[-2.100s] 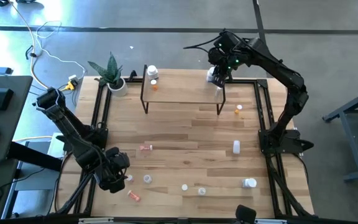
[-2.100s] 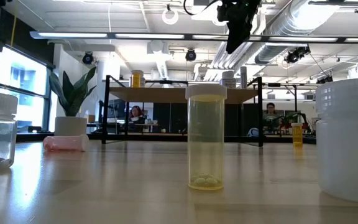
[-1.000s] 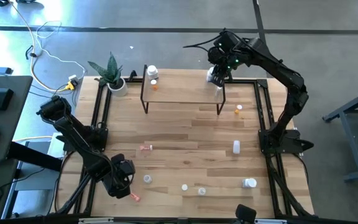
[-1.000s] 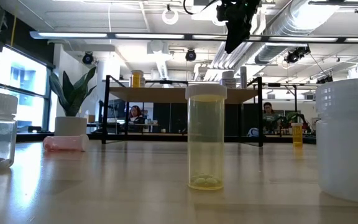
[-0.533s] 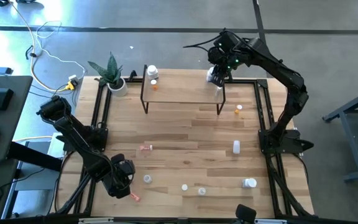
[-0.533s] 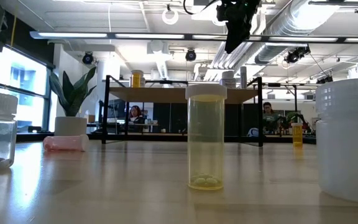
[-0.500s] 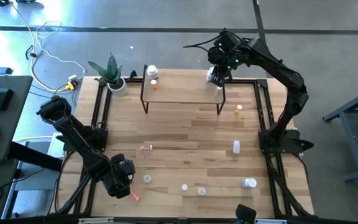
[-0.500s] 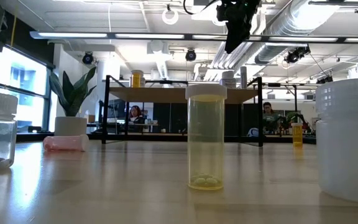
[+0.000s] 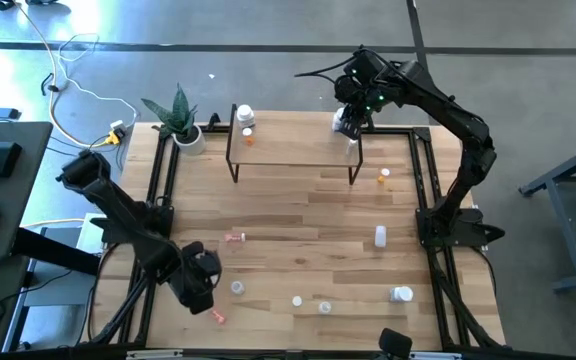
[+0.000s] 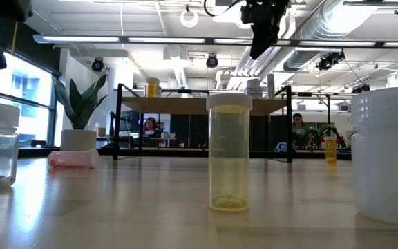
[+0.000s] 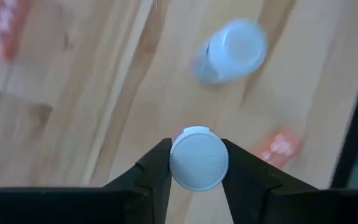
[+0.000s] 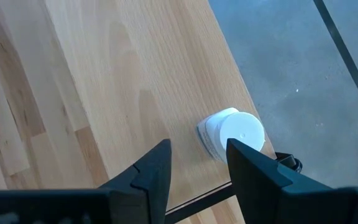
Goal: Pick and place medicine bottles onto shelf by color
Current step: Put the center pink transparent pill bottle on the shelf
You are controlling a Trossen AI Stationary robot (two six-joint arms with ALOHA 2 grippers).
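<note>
My left gripper (image 9: 202, 285) stands over the table's near left part, shut on a small bottle with a round white cap (image 11: 199, 157). A white-capped bottle (image 11: 232, 50) stands just beyond it, and an orange-pink bottle (image 9: 215, 316) lies nearby. My right gripper (image 12: 199, 165) hovers open above the right end of the shelf (image 9: 293, 150), where a white bottle (image 12: 232, 134) stands near the board's edge, beyond the fingertips. Two bottles (image 9: 246, 122) stand on the shelf's left end. My left gripper pinches the bottle's white cap (image 11: 174, 158) between its two fingers, one on each side of the rim. The fingers come from above, pointing down, and the cap's top faces up. The cap hides the bottle's body and base.
Loose bottles dot the tabletop: a pink one (image 9: 234, 238), small ones along the near edge (image 9: 297, 300) (image 9: 325, 307) (image 9: 401, 294), a white one (image 9: 380, 236) and an orange one (image 9: 384, 177) at the right. A potted plant (image 9: 180, 120) stands at the far left corner.
My left gripper has shifted a little toward the table's right edge, and its arm has moved with it.
</note>
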